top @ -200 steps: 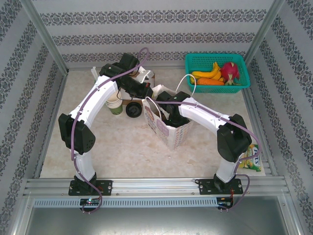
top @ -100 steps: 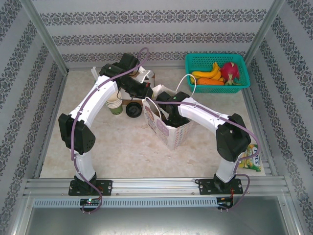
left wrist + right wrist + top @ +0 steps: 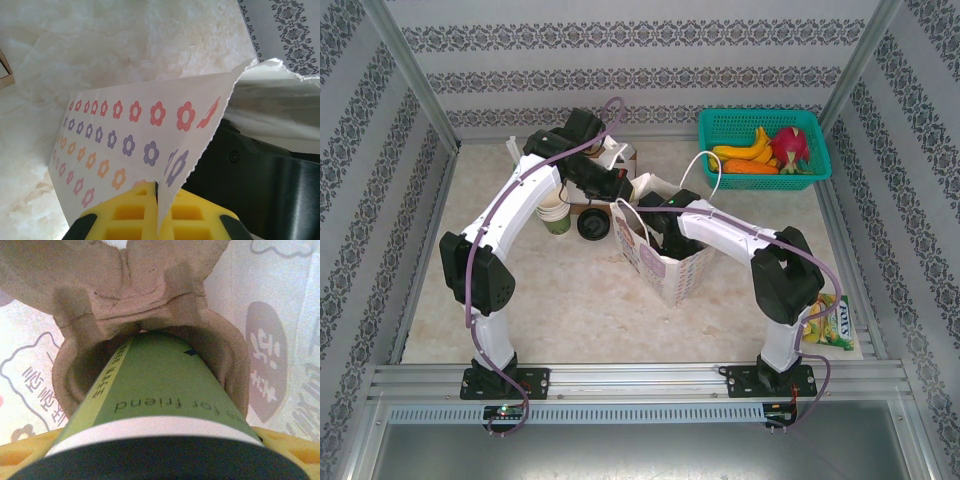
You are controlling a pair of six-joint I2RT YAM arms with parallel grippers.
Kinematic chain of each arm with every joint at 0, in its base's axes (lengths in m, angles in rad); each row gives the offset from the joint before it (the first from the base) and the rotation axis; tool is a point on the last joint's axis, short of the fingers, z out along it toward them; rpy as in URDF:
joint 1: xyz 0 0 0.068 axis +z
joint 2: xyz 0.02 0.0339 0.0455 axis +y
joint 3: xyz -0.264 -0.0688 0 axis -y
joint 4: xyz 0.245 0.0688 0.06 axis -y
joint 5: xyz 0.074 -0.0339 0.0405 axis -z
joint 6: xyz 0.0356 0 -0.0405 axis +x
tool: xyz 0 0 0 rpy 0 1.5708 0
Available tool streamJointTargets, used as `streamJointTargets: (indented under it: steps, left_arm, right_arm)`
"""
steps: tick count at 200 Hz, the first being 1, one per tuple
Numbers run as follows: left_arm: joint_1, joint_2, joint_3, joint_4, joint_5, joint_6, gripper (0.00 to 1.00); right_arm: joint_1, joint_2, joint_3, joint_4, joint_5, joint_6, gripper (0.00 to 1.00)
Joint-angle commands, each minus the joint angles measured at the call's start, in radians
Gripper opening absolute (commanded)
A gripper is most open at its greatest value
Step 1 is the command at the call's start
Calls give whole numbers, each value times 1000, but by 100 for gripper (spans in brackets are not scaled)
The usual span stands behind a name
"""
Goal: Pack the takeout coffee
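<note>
The takeout coffee point(image 3: 165, 390), a green paper cup with a black lid, hangs between the yellow fingers point(image 3: 22, 455) of my right gripper point(image 3: 160, 462), which is shut on it near the lid. Its base sits in a round socket of a brown pulp cup carrier point(image 3: 145, 295) inside the paper bag point(image 3: 670, 268). In the top view the right gripper point(image 3: 660, 222) reaches down into the bag's mouth. My left gripper point(image 3: 158, 194) is shut on the rim of the flower-printed bag point(image 3: 125, 130), holding that wall up; in the top view the left gripper point(image 3: 620, 190) stands at the bag's far edge.
A stack of lidless cups point(image 3: 556, 215) and a loose black lid point(image 3: 592, 224) stand left of the bag. A teal basket point(image 3: 720, 125) of fruit sits back right. A yellow-green packet point(image 3: 832, 325) lies by the right arm's base.
The right arm's elbow and forearm have shifted left toward the bag, with the cup still in its gripper. The left arm and the bag have stayed put.
</note>
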Motion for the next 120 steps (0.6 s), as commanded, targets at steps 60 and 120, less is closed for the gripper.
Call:
streamJointTargets:
  steps: [60, 120]
  left_arm:
    - [9, -22, 2, 37, 5, -9, 0]
    - [10, -22, 7, 34, 6, -8, 0]
  right_arm:
    - [-4, 154, -97, 82, 13, 17, 46]
    - [-5, 169, -85, 69, 7, 16, 47]
